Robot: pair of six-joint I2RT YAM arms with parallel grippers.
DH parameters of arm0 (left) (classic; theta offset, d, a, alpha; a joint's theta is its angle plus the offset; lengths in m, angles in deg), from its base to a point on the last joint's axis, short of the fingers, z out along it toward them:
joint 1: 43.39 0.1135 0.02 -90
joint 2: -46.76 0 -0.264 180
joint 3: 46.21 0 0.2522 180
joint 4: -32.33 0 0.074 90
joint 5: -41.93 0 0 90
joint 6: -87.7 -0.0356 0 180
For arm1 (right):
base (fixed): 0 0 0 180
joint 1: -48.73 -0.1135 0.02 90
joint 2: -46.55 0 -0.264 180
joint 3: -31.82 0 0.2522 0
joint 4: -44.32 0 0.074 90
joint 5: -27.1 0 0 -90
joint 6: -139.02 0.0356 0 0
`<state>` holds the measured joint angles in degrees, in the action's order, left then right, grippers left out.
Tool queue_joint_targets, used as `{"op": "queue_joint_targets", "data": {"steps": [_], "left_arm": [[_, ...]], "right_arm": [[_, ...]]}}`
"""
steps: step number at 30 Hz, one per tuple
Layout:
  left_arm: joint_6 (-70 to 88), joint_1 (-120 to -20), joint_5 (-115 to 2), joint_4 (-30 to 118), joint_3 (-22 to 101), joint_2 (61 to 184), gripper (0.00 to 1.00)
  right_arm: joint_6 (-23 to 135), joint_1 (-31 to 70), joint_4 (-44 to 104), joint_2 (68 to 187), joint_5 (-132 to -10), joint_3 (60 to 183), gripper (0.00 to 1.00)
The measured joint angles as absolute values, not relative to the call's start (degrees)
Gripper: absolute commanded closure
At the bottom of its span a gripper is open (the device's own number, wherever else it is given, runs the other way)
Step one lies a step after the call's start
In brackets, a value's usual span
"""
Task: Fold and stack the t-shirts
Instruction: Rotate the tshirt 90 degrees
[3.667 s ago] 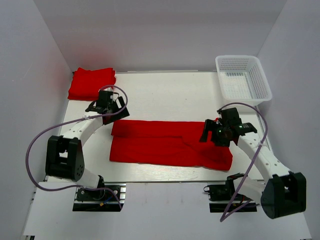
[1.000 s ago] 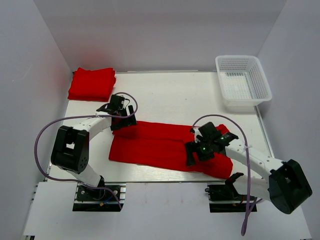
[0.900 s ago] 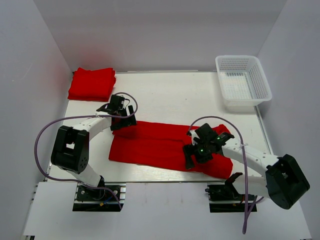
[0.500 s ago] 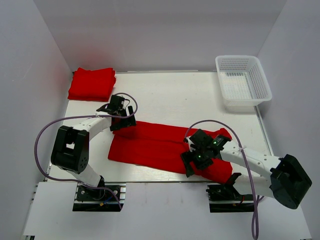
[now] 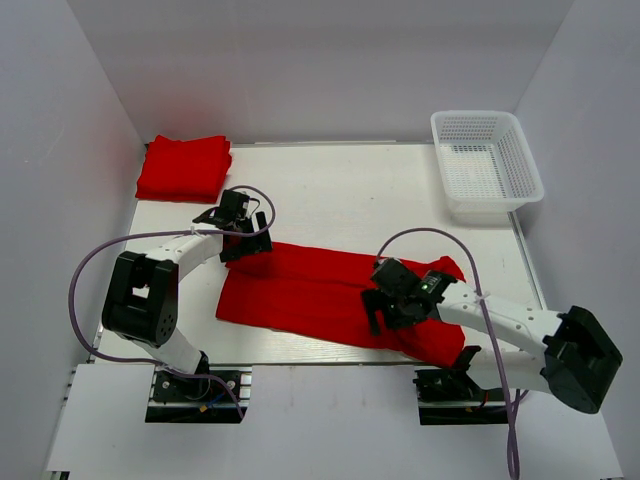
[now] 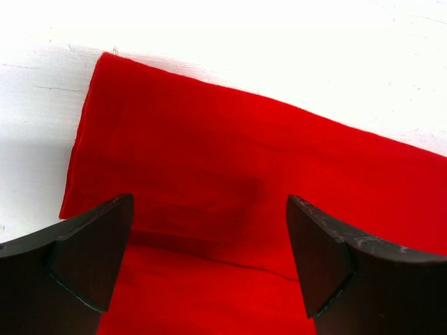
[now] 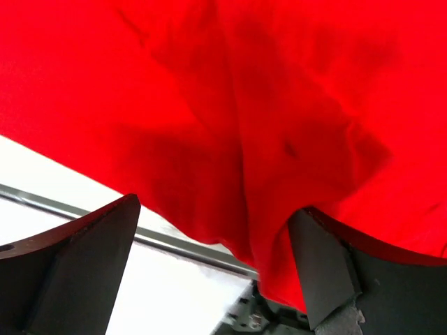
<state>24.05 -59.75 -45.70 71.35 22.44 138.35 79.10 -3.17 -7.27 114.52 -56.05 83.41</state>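
Note:
A red t-shirt (image 5: 310, 290) lies folded lengthwise into a long band across the middle of the table. A folded red t-shirt (image 5: 184, 166) rests at the back left corner. My left gripper (image 5: 248, 243) is open over the band's far left corner, fingers (image 6: 84, 258) astride the cloth (image 6: 230, 181). My right gripper (image 5: 378, 318) is open over the band's near edge right of centre; in the right wrist view the cloth (image 7: 265, 105) hangs past the table's front edge between my fingers (image 7: 77, 272).
A white mesh basket (image 5: 486, 160) stands at the back right. The table's front edge with its metal rail (image 7: 140, 234) runs just beneath my right gripper. White walls close in the left, back and right sides.
My right arm has swung from the band's right end leftward and toward the near edge, then drawn slightly back. The left gripper moved onto the band's far left corner and has since held still.

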Motion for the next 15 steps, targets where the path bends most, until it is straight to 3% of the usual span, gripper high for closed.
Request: {"op": "queue_joint_targets", "data": {"steps": [5, 8, 13, 15], "left_arm": [[24.07, -59.75, -45.70, 71.35, 22.44, 138.35, 0.00], [24.05, -59.75, -45.70, 71.46, 22.44, 138.35, 0.00], [23.77, -59.75, -45.72, 71.59, 22.44, 138.05, 0.00], [23.63, -59.75, -45.74, 71.59, 22.44, 138.05, 0.00]], "right_arm": [[83.39, -3.08, -4.19, 110.74, -53.73, 82.88, 0.10], [85.51, -2.91, -1.93, 110.87, -53.80, 81.64, 0.18], [89.88, -2.65, -2.15, 112.64, -52.14, 80.98, 0.50], [92.09, -2.65, -2.81, 112.94, -50.58, 80.98, 0.57]]}}
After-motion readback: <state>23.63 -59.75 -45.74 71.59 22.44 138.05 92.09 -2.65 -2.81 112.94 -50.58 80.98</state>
